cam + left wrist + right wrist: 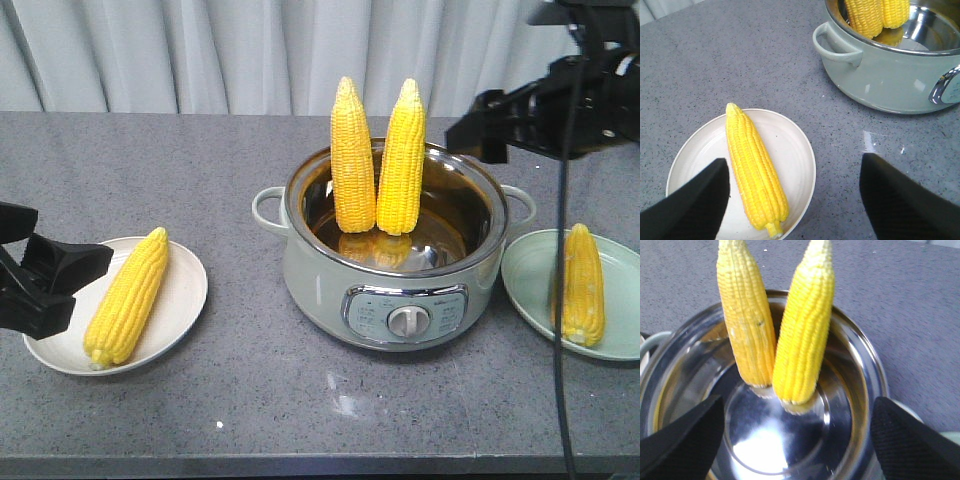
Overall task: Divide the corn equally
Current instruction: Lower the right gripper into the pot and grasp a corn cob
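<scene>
A: Left wrist cam: left hand [794,161] spread wide, empty, near white plate [792,145].
B: What's on it?
A: One cob [756,172] flat, long axis diag., tip twd counter's [150,170] back.
B: And right hand [796,401]?
A: Also wide, empty, above pot [320,270]. Two cobs [747,325] [802,330] stand inside, tips up, bases touching. 4th cob [582,285] lies on green plate [528,270], tip pointing back.

I'm driving this remotely and it looks like a mock kitchen in a lab, not somebody's home. There's a grey speckled stone counter [180,170], an electric cooking pot [320,275] with a dial [407,321], and corn [128,300] on a white plate [185,290]. But a plain pale curtain [200,50] hangs right behind, and a black cable [558,400] dangles across my view.
</scene>
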Tool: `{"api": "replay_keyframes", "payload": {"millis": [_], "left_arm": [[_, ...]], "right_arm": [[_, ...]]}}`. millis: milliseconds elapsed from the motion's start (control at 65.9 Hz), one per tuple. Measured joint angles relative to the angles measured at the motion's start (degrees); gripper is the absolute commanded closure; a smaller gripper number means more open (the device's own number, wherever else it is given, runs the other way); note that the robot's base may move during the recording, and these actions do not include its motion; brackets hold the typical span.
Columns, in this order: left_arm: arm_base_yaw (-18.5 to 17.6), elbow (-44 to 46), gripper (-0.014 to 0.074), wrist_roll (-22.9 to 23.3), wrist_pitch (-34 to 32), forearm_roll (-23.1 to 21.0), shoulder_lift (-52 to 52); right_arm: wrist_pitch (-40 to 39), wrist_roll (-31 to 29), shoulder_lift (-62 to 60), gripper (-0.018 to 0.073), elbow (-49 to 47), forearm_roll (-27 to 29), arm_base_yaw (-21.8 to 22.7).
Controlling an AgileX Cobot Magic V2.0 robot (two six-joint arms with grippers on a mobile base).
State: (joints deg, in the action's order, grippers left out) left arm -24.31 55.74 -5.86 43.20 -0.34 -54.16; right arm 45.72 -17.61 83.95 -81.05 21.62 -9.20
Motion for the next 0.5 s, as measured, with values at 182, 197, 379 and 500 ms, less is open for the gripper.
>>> {"api": "replay_keyframes", "payload": {"millis": [182, 197, 379, 500], "left_arm": [[0.0, 0.0, 0.0083, 0.0, 0.0, 0.0, 0.0], [0.0, 0.0, 0.0083, 0.0, 0.0, 0.0, 0.0], [0.0, 0.0, 0.0083, 0.0, 0.0, 0.0, 0.0], [0.0, 0.0, 0.0083, 0.0, 0.0, 0.0, 0.0]], "right_arm": [[0.5, -3.2, 9.9, -0.0021, -7.7, 3.9, 0.0], [0.5, -3.3, 10.5, -0.0021, -8.3, 4.1, 0.0], [0.2, -3.8, 18.6, -0.0021, -15.4, 4.7, 0.0], [-0.9, -3.8, 22.7, -0.0021, -18.9, 4.7, 0.0]]}}
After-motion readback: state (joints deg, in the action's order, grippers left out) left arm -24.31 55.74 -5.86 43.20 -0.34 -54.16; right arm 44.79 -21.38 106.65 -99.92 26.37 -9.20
